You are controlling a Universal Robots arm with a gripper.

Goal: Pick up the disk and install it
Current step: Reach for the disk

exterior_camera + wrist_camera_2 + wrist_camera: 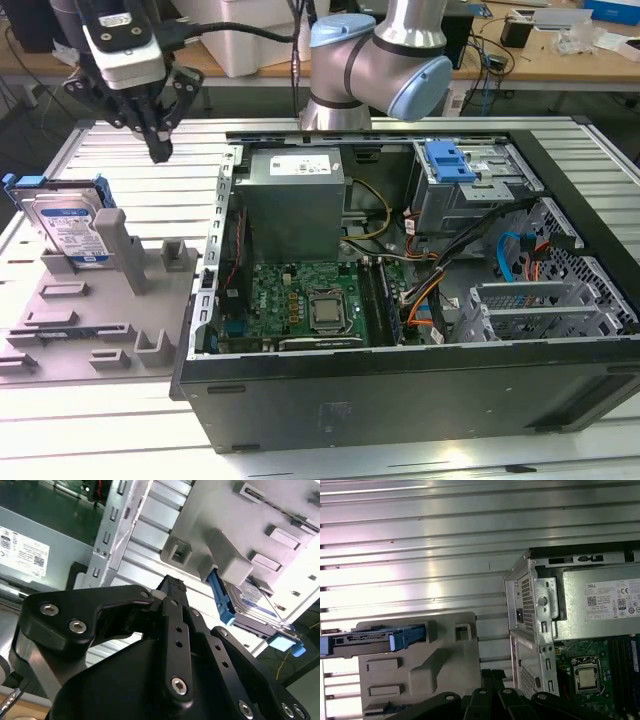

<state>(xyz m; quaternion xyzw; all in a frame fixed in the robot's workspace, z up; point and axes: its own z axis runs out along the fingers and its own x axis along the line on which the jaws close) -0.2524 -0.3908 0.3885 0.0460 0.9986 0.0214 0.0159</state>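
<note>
The disk [72,228], a silver drive with a white and blue label in a blue bracket, leans upright in a grey plastic holder [100,320] at the exterior view's left. My gripper [160,152] hangs above the table, up and toward the exterior view's right of the disk, well apart from it. Its black fingers are shut with nothing between them. In the wrist views the disk [250,602] [370,640] shows in the holder, edge-on in the first and with its label at a slant in the second, beyond the gripper [172,586] [490,676].
An open computer case [400,380] lies at the exterior view's right, with a grey power supply box [293,195], a motherboard [300,300], loose cables and a drive cage with a blue tab [447,160]. The arm's base [380,60] stands behind it. Ribbed metal table [150,150] lies below the gripper.
</note>
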